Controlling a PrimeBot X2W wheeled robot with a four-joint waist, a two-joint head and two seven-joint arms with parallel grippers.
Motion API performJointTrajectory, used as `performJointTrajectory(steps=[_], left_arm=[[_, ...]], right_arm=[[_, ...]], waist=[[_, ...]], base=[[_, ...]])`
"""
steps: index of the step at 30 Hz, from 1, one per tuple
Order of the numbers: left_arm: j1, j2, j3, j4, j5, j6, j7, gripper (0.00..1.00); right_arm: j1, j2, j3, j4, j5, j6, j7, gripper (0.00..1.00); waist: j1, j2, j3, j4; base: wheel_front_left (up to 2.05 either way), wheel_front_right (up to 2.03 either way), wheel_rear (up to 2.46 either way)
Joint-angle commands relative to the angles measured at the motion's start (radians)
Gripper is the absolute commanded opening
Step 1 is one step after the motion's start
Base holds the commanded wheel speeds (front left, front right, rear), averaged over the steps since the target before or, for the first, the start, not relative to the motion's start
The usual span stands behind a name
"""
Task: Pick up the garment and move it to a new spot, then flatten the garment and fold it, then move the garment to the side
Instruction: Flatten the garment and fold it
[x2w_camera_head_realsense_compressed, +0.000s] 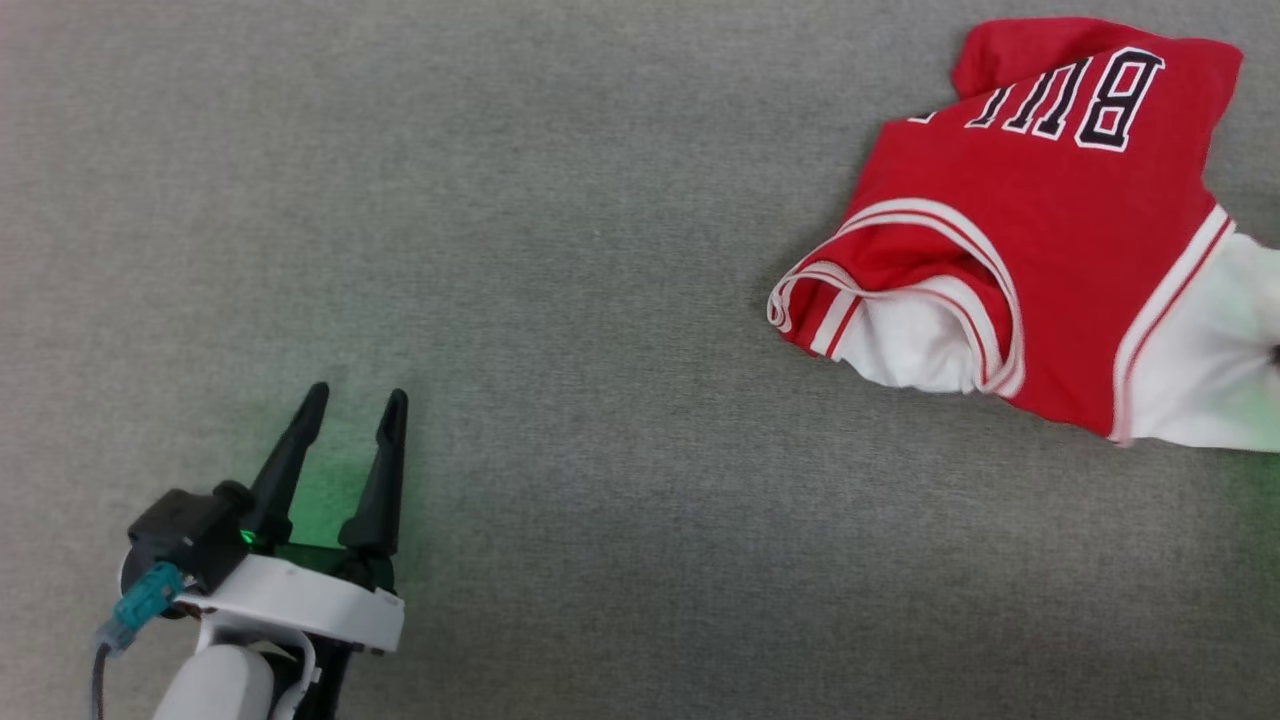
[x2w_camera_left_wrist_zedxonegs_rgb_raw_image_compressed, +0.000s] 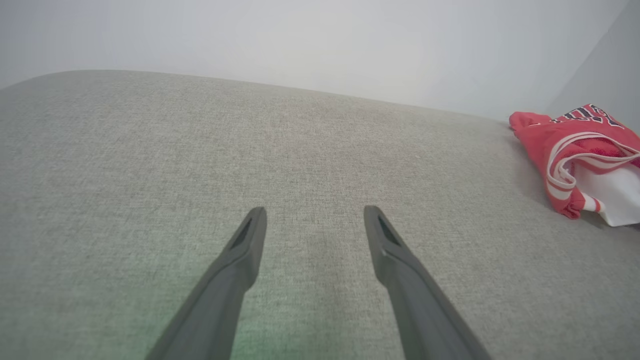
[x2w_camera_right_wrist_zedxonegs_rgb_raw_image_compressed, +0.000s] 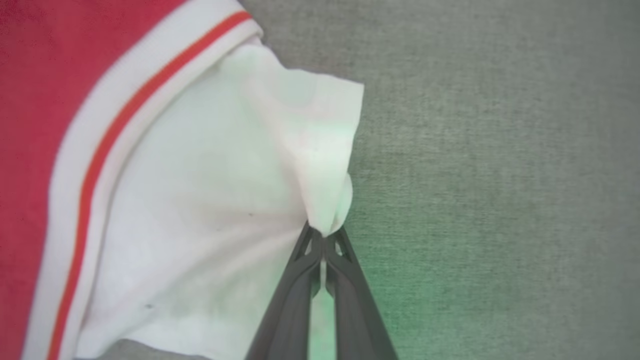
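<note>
The garment (x2w_camera_head_realsense_compressed: 1040, 230), a red jersey shirt with white sleeves, striped trim and black-and-white lettering, lies bunched at the upper right of the head view. It also shows at the right edge of the left wrist view as a red and white heap (x2w_camera_left_wrist_zedxonegs_rgb_raw_image_compressed: 575, 155). In the right wrist view my right gripper (x2w_camera_right_wrist_zedxonegs_rgb_raw_image_compressed: 324, 235) is shut on a pinched fold of the garment's white sleeve (x2w_camera_right_wrist_zedxonegs_rgb_raw_image_compressed: 210, 200). My left gripper (x2w_camera_head_realsense_compressed: 352, 405) stands open over bare grey cloth at the lower left, far from the shirt, its fingers (x2w_camera_left_wrist_zedxonegs_rgb_raw_image_compressed: 250, 240) spread with nothing between them.
A grey fabric surface (x2w_camera_head_realsense_compressed: 600, 300) covers the whole work area. A pale wall (x2w_camera_left_wrist_zedxonegs_rgb_raw_image_compressed: 320, 40) rises behind its far edge in the left wrist view. Green light glows on the cloth by each gripper.
</note>
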Motion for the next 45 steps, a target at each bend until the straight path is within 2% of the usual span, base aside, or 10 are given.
performJointTrajectory(steps=[1,13,24,25,26,27,33,39,42,45], left_arm=[[-0.006,0.005,0.002,-0.005,-0.004,0.0,0.0,1.0],[-0.027,0.044,-0.004,-0.029,-0.011,0.0,0.0,1.0],[-0.04,0.079,-0.017,-0.028,-0.014,0.0,0.0,1.0],[-0.043,0.082,-0.021,-0.027,-0.012,0.0,0.0,1.0],[-0.046,0.086,-0.026,-0.025,-0.011,0.0,0.0,1.0],[-0.047,0.091,-0.03,-0.023,-0.011,0.0,0.0,1.0],[-0.071,0.138,-0.089,-0.019,-0.045,0.0,0.0,1.0],[-0.141,0.259,-0.219,-0.027,-0.1,0.0,0.0,1.0],[-0.208,0.33,-0.355,-0.061,-0.187,0.0,0.07,1.0],[-0.299,0.4,-0.501,-0.119,-0.3,0.0,0.24,1.0]], right_arm=[[-0.005,-0.006,-0.021,0.008,-0.005,-0.002,-0.009,0.0],[0.011,-0.081,-0.359,-0.003,-0.133,-0.001,-0.109,0.0],[0.031,-0.041,-0.555,0.039,-0.303,-0.001,-0.213,0.0],[0.022,-0.027,-0.563,0.047,-0.298,-0.001,-0.227,0.12],[0.014,-0.016,-0.567,0.051,-0.297,-0.001,-0.243,0.41],[0.014,-0.006,-0.564,0.052,-0.305,-0.001,-0.26,1.0],[0.062,-0.018,-0.501,0.053,-0.28,-0.001,-0.391,1.0],[0.139,-0.029,-0.366,-0.013,-0.165,-0.002,-0.579,1.0],[0.17,0.001,-0.276,-0.062,-0.099,-0.001,-0.66,1.0],[0.193,0.041,-0.202,-0.121,-0.072,-0.002,-0.714,1.0]], waist=[[0.0,0.0,0.006,-0.011],[0.0,0.0,0.054,-0.036],[0.0,0.0,0.07,-0.037],[0.0,0.0,0.069,-0.038],[0.0,0.0,0.067,-0.04],[0.0,0.0,0.063,-0.042],[0.0,0.0,0.028,-0.071],[0.0,0.0,-0.013,-0.126],[0.0,0.0,-0.031,-0.158],[0.0,0.0,-0.044,-0.187]], base=[[0.0,0.0,0.0],[0.0,0.0,0.0],[0.0,0.0,0.0],[0.0,0.0,0.0],[0.0,0.0,0.0],[0.0,0.0,0.0],[0.0,0.0,0.0],[0.0,0.0,0.0],[0.0,0.0,0.0],[0.0,0.0,0.0]])
